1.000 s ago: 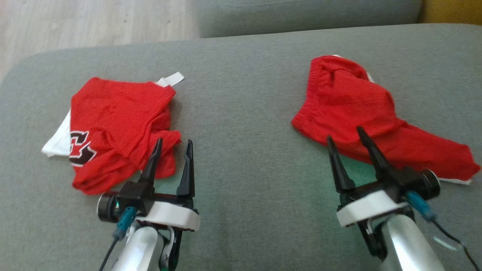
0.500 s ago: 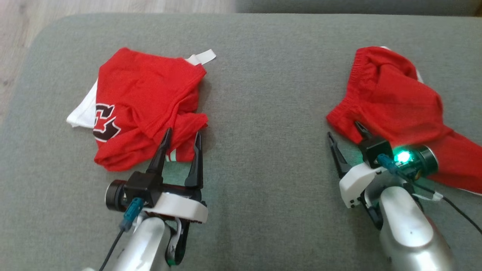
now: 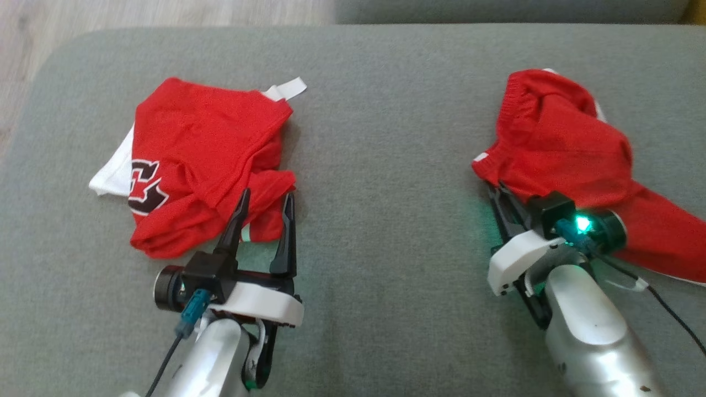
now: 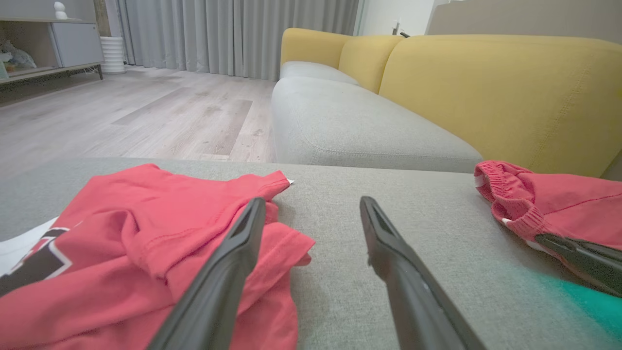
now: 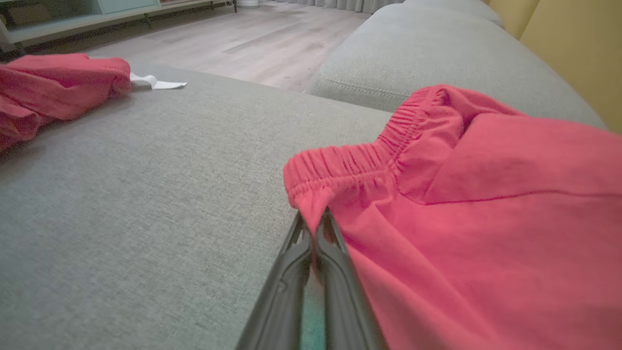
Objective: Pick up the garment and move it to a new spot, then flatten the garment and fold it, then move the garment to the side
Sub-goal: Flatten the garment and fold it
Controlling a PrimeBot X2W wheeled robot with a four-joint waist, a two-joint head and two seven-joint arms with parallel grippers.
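Two red garments on the cushion (image 3: 386, 165). Head view: shorts (image 3: 557, 143) stretch from the right gripper (image 3: 501, 192) toward the right edge. Left wrist view: left gripper (image 4: 311, 201) gapes at the jersey's (image 4: 146, 228) edge. Right wrist view: jaws pinch a corner of the waistband (image 5: 340, 165).

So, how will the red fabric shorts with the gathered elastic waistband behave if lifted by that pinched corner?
Probably floppy: the red fabric shorts lie in soft folds, so they should hang and trail from the right gripper. Likely light, being thin cloth. The grip may hold well, since it is shut on the thicker gathered elastic waistband.
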